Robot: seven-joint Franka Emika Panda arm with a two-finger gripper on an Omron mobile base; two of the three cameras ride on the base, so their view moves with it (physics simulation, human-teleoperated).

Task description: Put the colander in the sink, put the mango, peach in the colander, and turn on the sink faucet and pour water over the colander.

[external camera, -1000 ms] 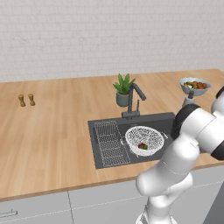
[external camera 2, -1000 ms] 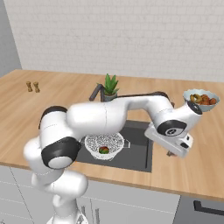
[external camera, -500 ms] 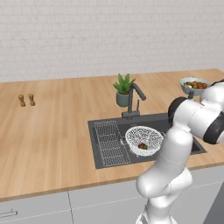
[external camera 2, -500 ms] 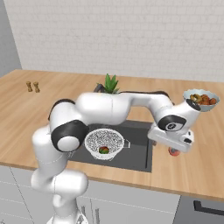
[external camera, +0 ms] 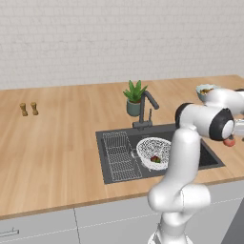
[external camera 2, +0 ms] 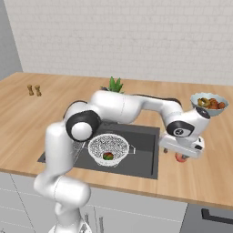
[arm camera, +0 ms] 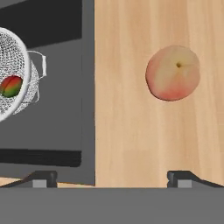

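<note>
The peach (arm camera: 173, 73) lies on the table (arm camera: 131, 131), right of the sink (arm camera: 65, 131). Your hand (arm camera: 112, 177) hangs wide open above it. You'll find no readable writing anywhere.

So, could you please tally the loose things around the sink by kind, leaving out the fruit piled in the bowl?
Colander: 1
Mango: 1
Peach: 1
Fruit bowl: 1
Potted plant: 1
Small brown shakers: 2
Bottle: 1
Total: 8

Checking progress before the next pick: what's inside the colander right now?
The colander, sitting in the sink, holds only the mango. The peach lies on the counter. Nothing hides under the mesh.
</note>
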